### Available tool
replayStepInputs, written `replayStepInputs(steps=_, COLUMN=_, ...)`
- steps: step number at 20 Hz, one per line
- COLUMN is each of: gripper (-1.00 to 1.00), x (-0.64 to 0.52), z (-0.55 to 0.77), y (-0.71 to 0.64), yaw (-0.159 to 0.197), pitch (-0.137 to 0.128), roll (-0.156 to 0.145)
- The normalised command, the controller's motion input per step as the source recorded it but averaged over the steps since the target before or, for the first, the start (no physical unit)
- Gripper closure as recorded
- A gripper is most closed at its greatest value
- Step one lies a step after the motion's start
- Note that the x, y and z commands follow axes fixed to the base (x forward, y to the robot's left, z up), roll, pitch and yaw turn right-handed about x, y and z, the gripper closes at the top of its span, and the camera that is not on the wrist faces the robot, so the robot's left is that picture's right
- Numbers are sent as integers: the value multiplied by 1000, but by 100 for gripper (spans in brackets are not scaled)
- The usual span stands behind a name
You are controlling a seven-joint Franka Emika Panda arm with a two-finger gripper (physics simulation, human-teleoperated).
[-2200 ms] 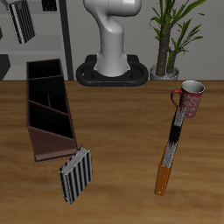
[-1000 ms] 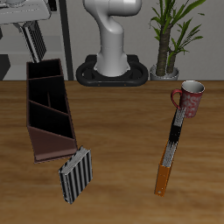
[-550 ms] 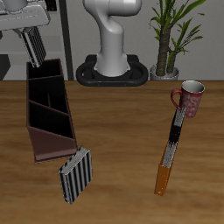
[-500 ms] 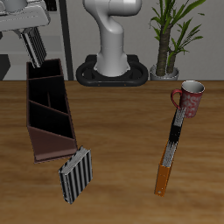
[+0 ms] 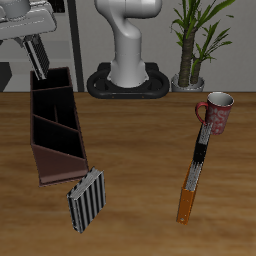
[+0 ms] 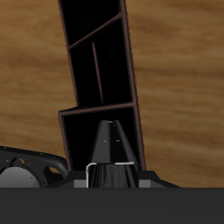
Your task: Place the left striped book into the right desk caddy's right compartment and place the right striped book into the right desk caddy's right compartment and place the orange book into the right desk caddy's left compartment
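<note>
I see the right desk caddy [image 5: 55, 125], a long maroon tray, at the frame's left. One striped book [image 5: 36, 57] hangs upright over its far end; another [image 5: 87, 199] leans at its near end. The orange book [image 5: 190, 186] lies lower right.

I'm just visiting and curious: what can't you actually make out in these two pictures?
- Gripper, exterior view: cut off by the picture's edge.
- Held striped book: the wrist view shows only its dark edge.
- Caddy, wrist view: compartment floors lost in shadow.
- Orange book: only its narrow edge shows.
</note>
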Motion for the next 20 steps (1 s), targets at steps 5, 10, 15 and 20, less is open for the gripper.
replayStepInputs(steps=5, gripper=100, x=112, z=74, y=84, yaw=62, pitch=15, roll=12)
replayStepInputs(steps=10, gripper=100, x=122, z=-124, y=91, yaw=33, pitch=29, roll=3)
replayStepInputs(steps=15, gripper=100, x=42, z=-113, y=6, yaw=18, pitch=8, roll=24)
replayStepInputs(steps=20, gripper=100, x=-60, z=-189, y=-29, yaw=3, pitch=-27, roll=12)
